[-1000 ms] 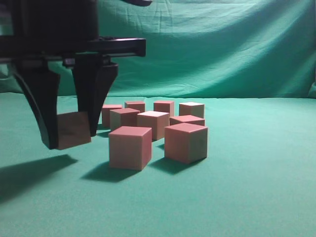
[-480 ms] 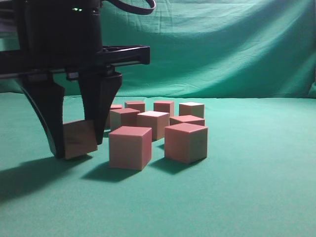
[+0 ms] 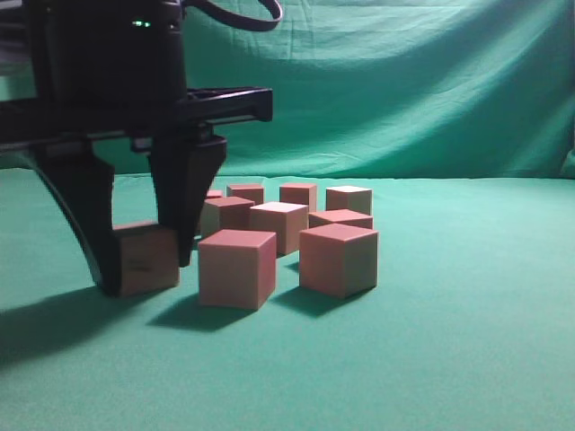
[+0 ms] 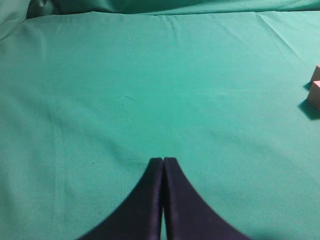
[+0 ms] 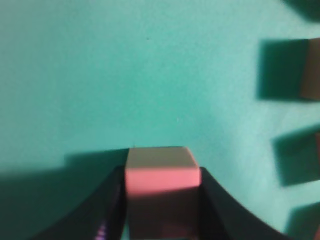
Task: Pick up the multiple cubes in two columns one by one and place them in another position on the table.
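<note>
My right gripper [image 3: 145,274] stands at the left of the exterior view with its black fingers down on the green table [image 3: 449,359]. One cube [image 3: 144,260] sits level on the cloth between them, and both fingers lie against its sides. In the right wrist view that cube [image 5: 161,165] fills the gap of the right gripper [image 5: 162,172]. Several more cubes [image 3: 278,224] stand in a loose cluster to its right, the nearest two [image 3: 236,268] [image 3: 339,259] in front. My left gripper [image 4: 163,160] is shut and empty over bare cloth, with cubes [image 4: 316,92] at the far right edge.
A draped green backdrop [image 3: 404,90] closes off the far side of the table. Bare cloth stretches in front of the cluster and to its right. The nearest front cube stands a finger's width from my right gripper.
The right gripper has come down with the cube. The cube hung tilted above the cloth; now it rests level on the table, and the fingers stand slightly wider apart.
</note>
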Motion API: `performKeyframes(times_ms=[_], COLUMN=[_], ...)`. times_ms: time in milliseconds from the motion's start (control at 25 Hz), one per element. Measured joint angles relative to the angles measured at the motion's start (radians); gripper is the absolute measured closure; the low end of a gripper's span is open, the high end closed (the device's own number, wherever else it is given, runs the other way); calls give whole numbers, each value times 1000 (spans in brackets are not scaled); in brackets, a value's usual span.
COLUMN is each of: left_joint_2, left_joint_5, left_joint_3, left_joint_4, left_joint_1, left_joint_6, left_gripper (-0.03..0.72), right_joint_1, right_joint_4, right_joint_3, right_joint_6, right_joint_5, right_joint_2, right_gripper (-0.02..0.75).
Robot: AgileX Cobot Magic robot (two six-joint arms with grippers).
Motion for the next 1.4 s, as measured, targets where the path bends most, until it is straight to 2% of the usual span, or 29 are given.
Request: performKeyframes(times_ms=[200, 440, 480, 680, 960, 1160, 1240, 1320, 1400], left_joint_2=[0, 0, 0, 0, 0, 0, 0, 0, 0], left_joint_5=[0, 0, 0, 0, 0, 0, 0, 0, 0], left_joint_3=[0, 0, 0, 0, 0, 0, 0, 0, 0], left_joint_4=[0, 0, 0, 0, 0, 0, 0, 0, 0], left_joint_1=[0, 0, 0, 0, 0, 0, 0, 0, 0], left_joint_6=[0, 0, 0, 0, 0, 0, 0, 0, 0], left_gripper=[688, 688, 688, 688, 688, 688, 688, 688, 688], right_joint_1=[0, 0, 0, 0, 0, 2, 5, 10, 12], right_joint_4=[-2, -8, -8, -14, -92, -90, -88, -72, -39], right_joint_3=[0, 0, 0, -8, -122, -199, -201, -201, -201], right_joint_6=[-21, -39, -39, -40, -41, -41, -41, -41, -41], right_joint_5=[0, -2, -2, 4, 82, 109, 103, 91, 81], right_joint_2=[2, 2, 0, -42, -162, -286, -350, -403, -451], right_gripper=[268, 279, 238, 253, 253, 253, 373, 535, 660])
